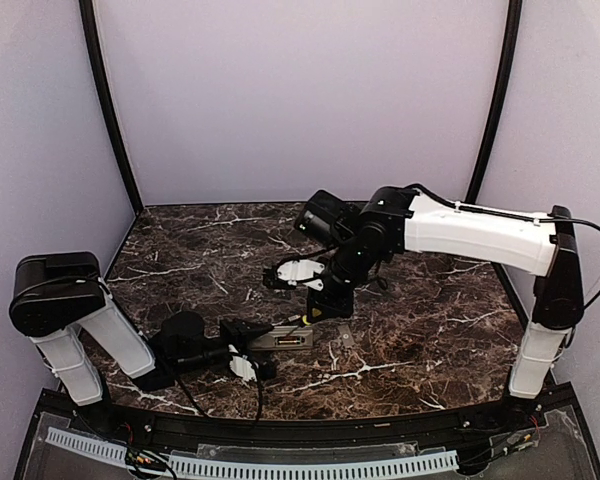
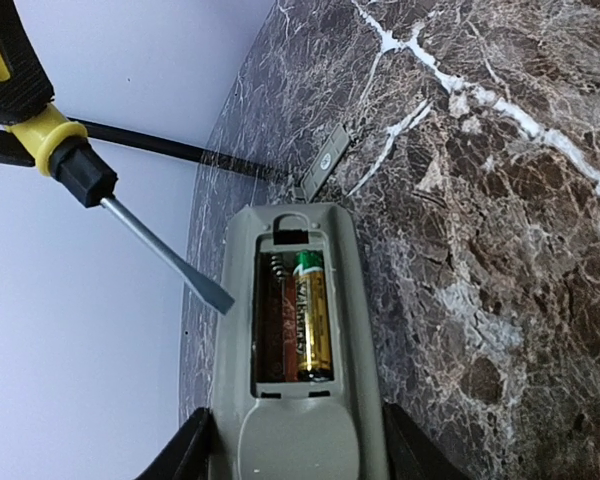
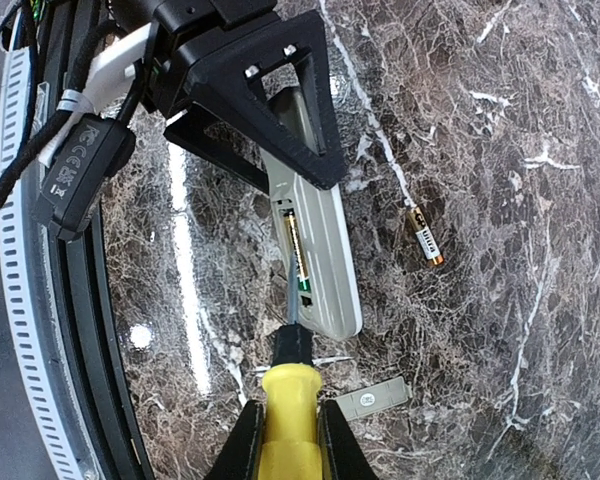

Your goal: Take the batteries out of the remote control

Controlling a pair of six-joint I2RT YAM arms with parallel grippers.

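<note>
The grey remote control [image 2: 300,420] lies back-up on the marble, and my left gripper [image 2: 298,462] is shut on its two long sides. Its battery bay is uncovered. One gold and green battery [image 2: 312,320] sits in the bay's right slot, and the left slot shows only a spring. A second battery [image 3: 425,235] lies loose on the marble beside the remote [image 3: 325,250]. My right gripper [image 3: 290,440] is shut on the yellow handle of a screwdriver [image 3: 290,395]. The screwdriver's flat tip [image 2: 212,293] hangs over the remote itself, at the bay.
The small grey battery cover [image 3: 372,398] lies on the marble just beyond the remote's end. The right arm [image 1: 460,230] reaches across from the right, above the left gripper [image 1: 255,350]. The table's perforated front rail [image 3: 25,300] runs close by, and purple walls enclose the table.
</note>
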